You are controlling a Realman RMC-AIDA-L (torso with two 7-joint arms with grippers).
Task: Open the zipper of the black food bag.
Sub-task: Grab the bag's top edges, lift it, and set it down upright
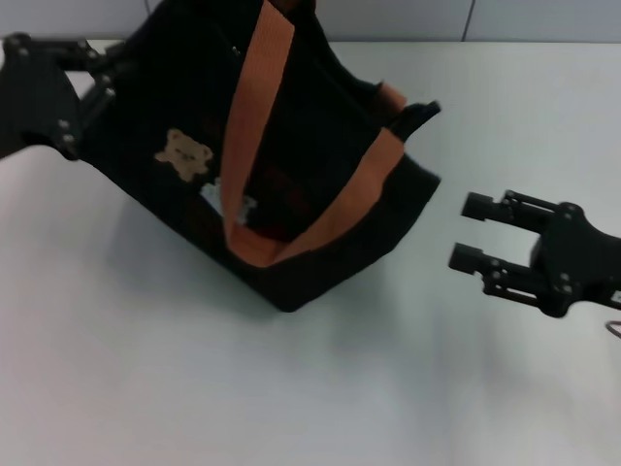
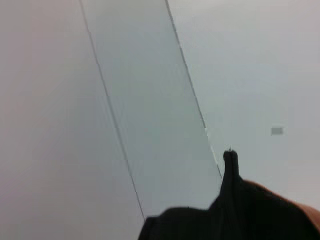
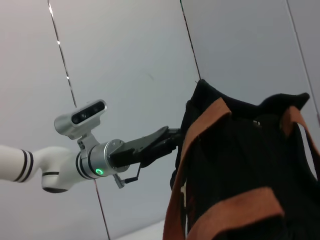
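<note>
Bag [image 1: 291, 184] sits tilted on the white counter [image 1: 291, 388], near its far left part, its top leaning away and its front with the bear patch [image 1: 184, 152] and orange straps [image 1: 254, 116] turned up toward the head camera. The left end effector [image 1: 92, 83] is at the bag's upper left corner; the right wrist view shows its dark fingers [image 3: 150, 145] pressed against the bag's side there, seemingly pinching fabric, though I cannot tell for sure whether they are clamped on it. The right end effector [image 1: 473, 233] hovers over bare counter just right of the bag, fingers spread apart and holding nothing.

Zipper itself is not clearly visible in any view; it presumably runs along the top edge between the strap roots, and its pull cannot be made out.

The step in hand looks like anchoring the bag and bringing the right arm to the pull. To do it well, the left side should hold the corner taut so the zip line stays straight, while the right approaches from above the top edge, avoids snagging the straps, nips only the pull, then draws along the line, not upward.
</note>
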